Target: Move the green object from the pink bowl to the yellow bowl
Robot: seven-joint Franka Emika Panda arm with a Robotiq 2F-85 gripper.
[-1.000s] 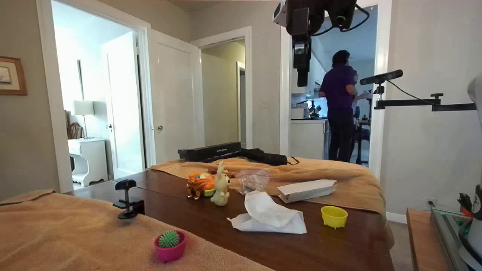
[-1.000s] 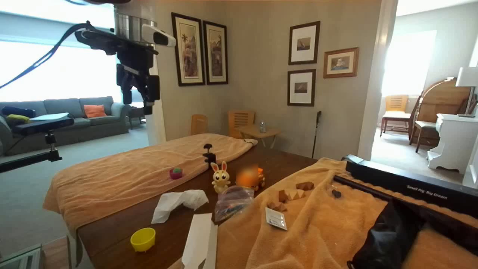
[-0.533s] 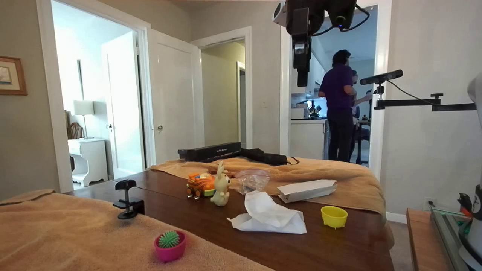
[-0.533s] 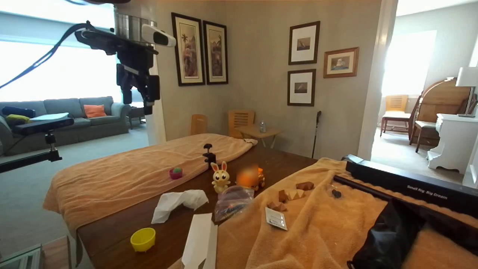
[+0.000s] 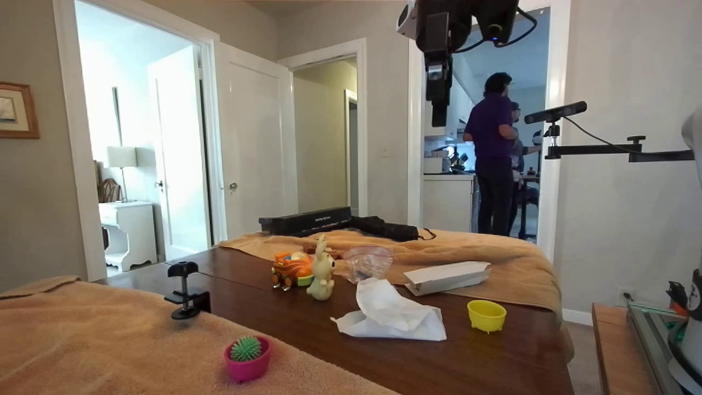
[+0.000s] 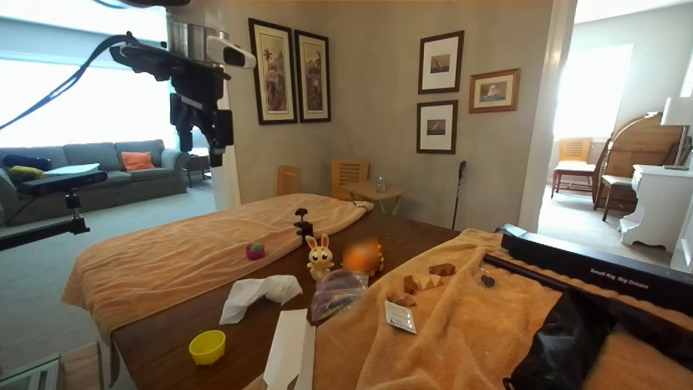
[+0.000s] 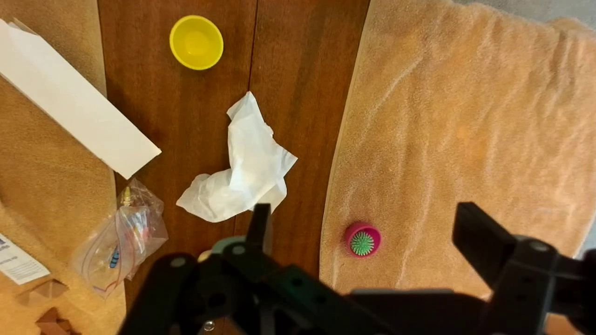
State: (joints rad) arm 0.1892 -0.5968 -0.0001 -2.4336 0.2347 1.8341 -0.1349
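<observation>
The green object [image 7: 362, 244], a small spiky ball, sits inside the pink bowl [image 7: 376, 232] on the orange towel. Both also show in an exterior view, the green object [image 5: 245, 349] and the pink bowl [image 5: 248, 370]. The yellow bowl [image 7: 196, 43] stands on the bare wood and holds nothing; it also shows in both exterior views [image 5: 487, 316] [image 6: 207, 348]. My gripper [image 7: 363, 209] is open, with nothing between its fingers. It hangs high above the table, as an exterior view shows [image 6: 201, 154]. In the wrist view the pink bowl lies between the fingertips, far below them.
White crumpled paper [image 5: 395, 312] lies between the bowls. A white box [image 5: 447, 277], a plastic bag [image 5: 367, 263], a rabbit figure [image 5: 321, 271] and an orange toy car [image 5: 290, 269] stand behind it. A black clamp [image 5: 186, 291] sits at the towel's edge.
My gripper has shifted only very slightly and stays open. The bowls and the green object have not moved. A person in the doorway has moved a little.
</observation>
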